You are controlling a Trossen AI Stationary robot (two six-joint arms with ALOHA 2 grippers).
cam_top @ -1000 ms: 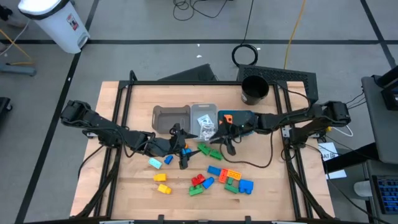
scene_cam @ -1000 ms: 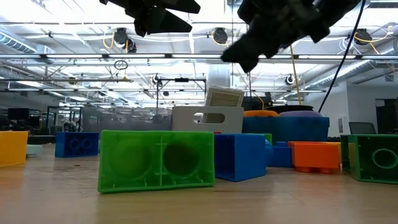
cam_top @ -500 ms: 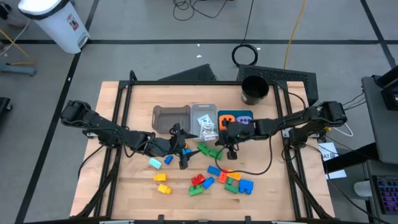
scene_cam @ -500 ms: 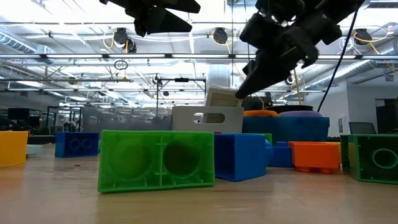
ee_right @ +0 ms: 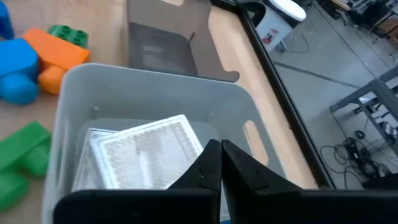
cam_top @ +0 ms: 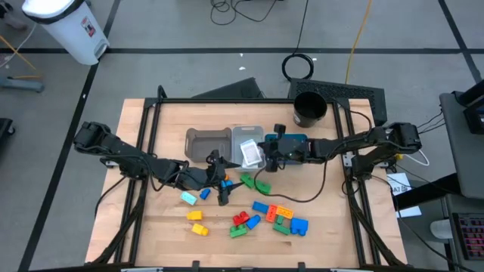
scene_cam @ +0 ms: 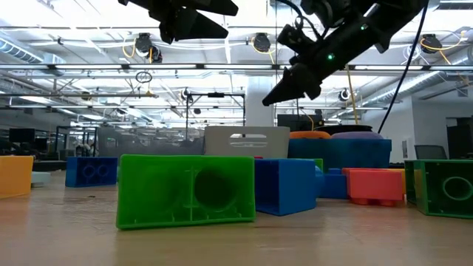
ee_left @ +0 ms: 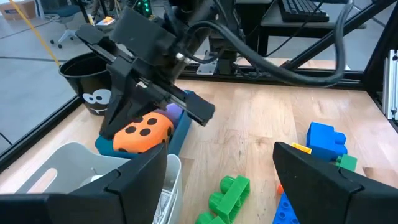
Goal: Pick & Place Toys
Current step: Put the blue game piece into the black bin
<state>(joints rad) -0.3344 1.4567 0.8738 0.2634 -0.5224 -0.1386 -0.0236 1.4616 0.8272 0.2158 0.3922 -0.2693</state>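
I take the clear bin (cam_top: 246, 148) as my mark. Left of it sits the grey bin (cam_top: 209, 143), and in front of that I have the left gripper (cam_top: 220, 183) hanging over the table, fingers spread and holding nothing; I judge it is parked idle and will not take a brick next. Those bricks lie scattered in front of the clear bin, a green one (cam_top: 255, 183) nearest. In the clear bin lie the white cards (ee_right: 140, 152). The right gripper (ee_right: 220, 167) hovers just over the clear bin's right rim, fingers pressed together, empty. Right of it the teal bin (ee_left: 180, 132) holds the orange cube (ee_left: 145, 132)
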